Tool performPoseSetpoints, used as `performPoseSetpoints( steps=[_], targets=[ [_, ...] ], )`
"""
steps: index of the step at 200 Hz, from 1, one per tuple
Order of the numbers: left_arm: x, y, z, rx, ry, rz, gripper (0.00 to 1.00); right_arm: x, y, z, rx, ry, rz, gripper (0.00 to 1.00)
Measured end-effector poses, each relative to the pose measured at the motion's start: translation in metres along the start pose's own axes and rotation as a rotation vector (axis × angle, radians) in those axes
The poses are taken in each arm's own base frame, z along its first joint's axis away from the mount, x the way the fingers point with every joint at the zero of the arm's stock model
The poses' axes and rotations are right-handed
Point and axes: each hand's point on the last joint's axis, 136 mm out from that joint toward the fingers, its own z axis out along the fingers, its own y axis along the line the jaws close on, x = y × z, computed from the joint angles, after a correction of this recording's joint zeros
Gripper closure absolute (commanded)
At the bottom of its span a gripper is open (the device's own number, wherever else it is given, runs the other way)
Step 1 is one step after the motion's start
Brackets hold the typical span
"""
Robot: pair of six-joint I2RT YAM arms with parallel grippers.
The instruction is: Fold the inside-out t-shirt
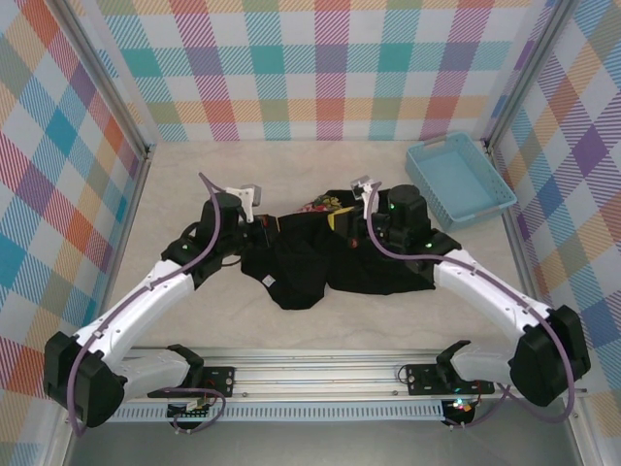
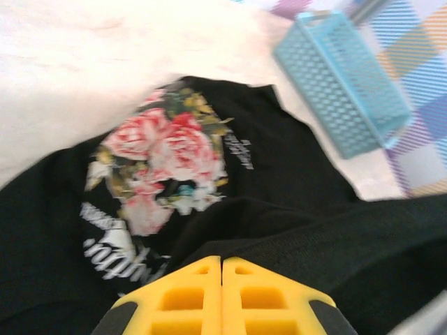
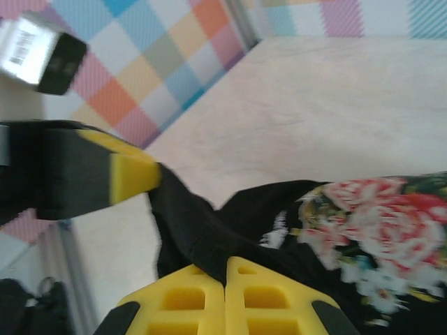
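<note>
Holding the t-shirt (image 1: 320, 267) by its far edge with both arms: my left gripper (image 1: 264, 229) and right gripper (image 1: 342, 219) each have their fingers pressed together on black cloth, with a taut strip running between them. It lies crumpled mid-way across the table (image 1: 388, 320), long axis left to right, its bulk trailing toward me from both grips. The rose print (image 1: 325, 204) sits nearer my right gripper.

black t-shirt (image 1: 320, 264), crumpled, rose print (image 2: 164, 160) showing
</note>
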Motion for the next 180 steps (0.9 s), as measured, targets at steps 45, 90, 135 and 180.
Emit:
performPoseSetpoints(
  steps=[45, 90, 135, 180],
  targets=[
    [0.019, 0.037, 0.008, -0.164, 0.037, 0.013, 0.6, 0.018, -0.003, 0.041, -0.065, 0.03, 0.19, 1.0],
    [0.052, 0.036, 0.001, -0.094, 0.061, 0.006, 0.35, 0.027, 0.0, 0.061, -0.071, 0.03, 0.301, 1.0],
    [0.072, 0.006, 0.013, 0.038, 0.098, 0.067, 0.23, 0.024, -0.001, 0.064, -0.07, 0.012, 0.337, 1.0],
    [0.068, -0.002, 0.045, 0.035, 0.112, 0.09, 0.2, 0.022, 0.001, 0.065, -0.07, 0.004, 0.343, 1.0]
  ],
)
